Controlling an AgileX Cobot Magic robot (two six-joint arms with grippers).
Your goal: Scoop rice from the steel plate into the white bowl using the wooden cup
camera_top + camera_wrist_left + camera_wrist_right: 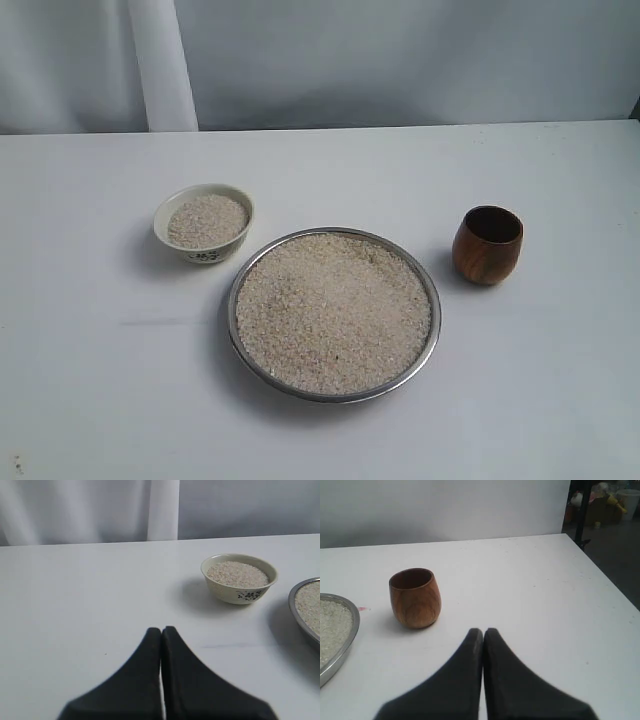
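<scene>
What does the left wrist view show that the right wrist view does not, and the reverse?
Only the left wrist view: the white bowl, filled with rice, and the left gripper, jaws shut. Only the right wrist view: the wooden cup, upright, and the right gripper, jaws shut. Both: an edge of the steel plate with rice in it, and the white table.

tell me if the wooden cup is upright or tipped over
Upright. The wooden cup stands on its base on the table, its open mouth facing up, apart from the steel plate.
</scene>
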